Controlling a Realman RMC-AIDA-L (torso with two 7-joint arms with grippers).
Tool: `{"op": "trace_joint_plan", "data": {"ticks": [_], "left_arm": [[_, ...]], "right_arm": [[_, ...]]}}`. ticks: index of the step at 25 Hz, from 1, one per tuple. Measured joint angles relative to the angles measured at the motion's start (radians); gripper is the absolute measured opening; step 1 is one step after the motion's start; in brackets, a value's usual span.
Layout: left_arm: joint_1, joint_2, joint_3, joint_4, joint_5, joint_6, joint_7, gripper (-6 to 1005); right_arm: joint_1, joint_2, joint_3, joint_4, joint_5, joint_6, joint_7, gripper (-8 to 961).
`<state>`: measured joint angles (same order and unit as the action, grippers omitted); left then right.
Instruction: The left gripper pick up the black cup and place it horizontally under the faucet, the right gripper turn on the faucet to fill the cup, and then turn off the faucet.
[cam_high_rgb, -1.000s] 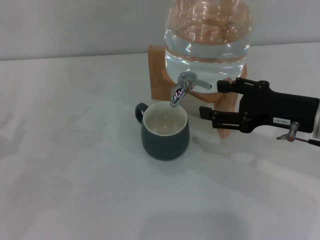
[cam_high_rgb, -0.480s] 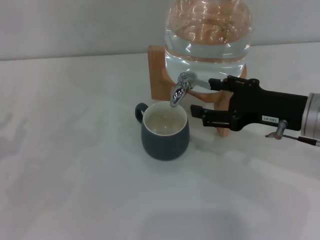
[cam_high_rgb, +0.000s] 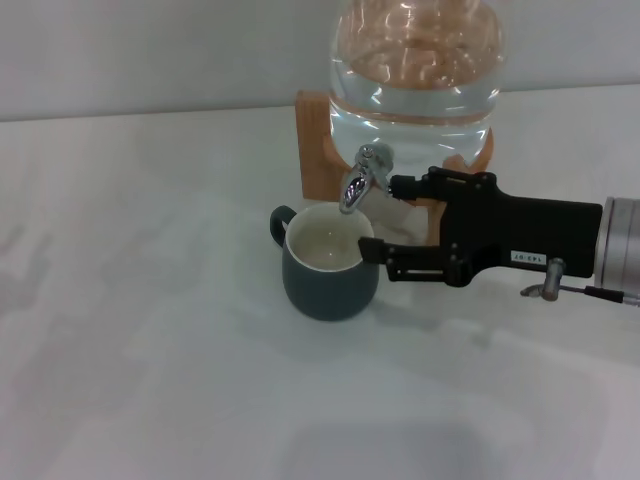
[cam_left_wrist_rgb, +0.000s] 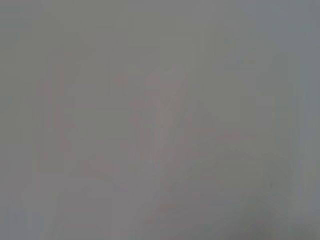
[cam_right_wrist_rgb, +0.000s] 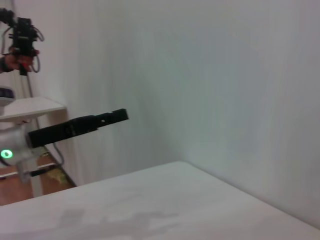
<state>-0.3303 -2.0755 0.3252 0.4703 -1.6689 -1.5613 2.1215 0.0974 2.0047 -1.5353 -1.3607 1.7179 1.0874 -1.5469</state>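
Observation:
The black cup (cam_high_rgb: 330, 270) stands upright on the white table, its mouth right under the spout of the chrome faucet (cam_high_rgb: 360, 182). The faucet sticks out of the clear glass water jar (cam_high_rgb: 418, 70) on its wooden stand (cam_high_rgb: 318, 140). My right gripper (cam_high_rgb: 380, 217) reaches in from the right with its jaws spread. Its upper fingertip is at the faucet's lever and pushes it down; its lower fingertip is beside the cup's rim. No stream of water shows. My left gripper (cam_right_wrist_rgb: 112, 116) shows only in the right wrist view, far off and raised beside its white arm with the green light (cam_right_wrist_rgb: 6, 154).
The white table (cam_high_rgb: 150, 350) stretches out left of and in front of the cup. A pale wall runs behind the jar. The left wrist view shows only a blank grey surface.
My right gripper has moved left, from beside the stand to the faucet. Its upper finger has now turned the lever down and its lower finger has reached the cup's rim. The cup has not moved.

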Motion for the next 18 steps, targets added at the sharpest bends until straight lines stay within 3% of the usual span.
{"op": "trace_joint_plan", "data": {"ticks": [8, 18], "left_arm": [[0.004, 0.000, 0.000, 0.001, 0.000, 0.001, 0.000, 404], [0.001, 0.000, 0.000, 0.004, 0.000, 0.020, 0.000, 405]], "right_arm": [[-0.002, -0.001, 0.057, -0.001, 0.000, 0.030, 0.003, 839], [-0.018, -0.001, 0.235, 0.005, 0.005, 0.279, 0.006, 839]]}}
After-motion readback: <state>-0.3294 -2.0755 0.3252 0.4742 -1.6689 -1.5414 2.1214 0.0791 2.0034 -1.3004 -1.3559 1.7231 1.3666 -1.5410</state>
